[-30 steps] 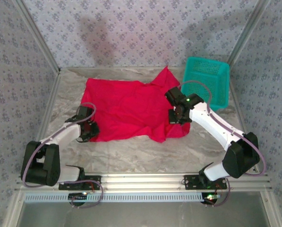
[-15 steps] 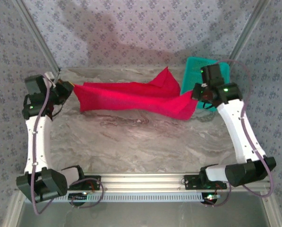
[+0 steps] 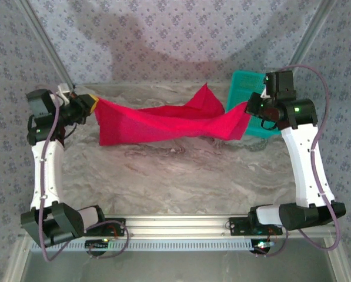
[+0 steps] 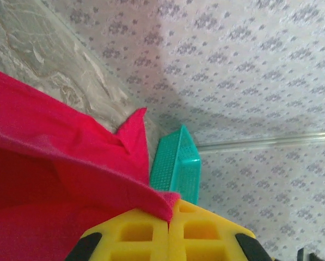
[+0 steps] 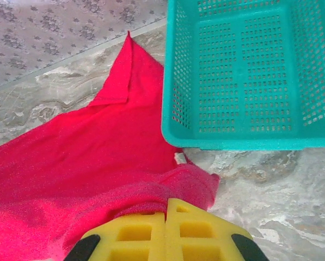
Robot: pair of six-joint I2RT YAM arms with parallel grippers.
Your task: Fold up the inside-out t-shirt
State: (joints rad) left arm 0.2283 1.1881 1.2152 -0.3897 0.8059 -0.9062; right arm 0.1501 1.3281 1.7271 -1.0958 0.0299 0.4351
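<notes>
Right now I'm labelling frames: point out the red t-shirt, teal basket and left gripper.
red t-shirt [image 3: 163, 123], top external view, middle of the stretched cloth.
teal basket [image 5: 249, 142], right wrist view, near rim.
left gripper [image 4: 169, 217], left wrist view, midway between its closed fingers.

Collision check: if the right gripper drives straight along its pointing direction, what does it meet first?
The t-shirt that the right gripper clamps, bunched right at its tips. Beyond that, probably the near wall of the teal basket, though depth is unclear.
</notes>
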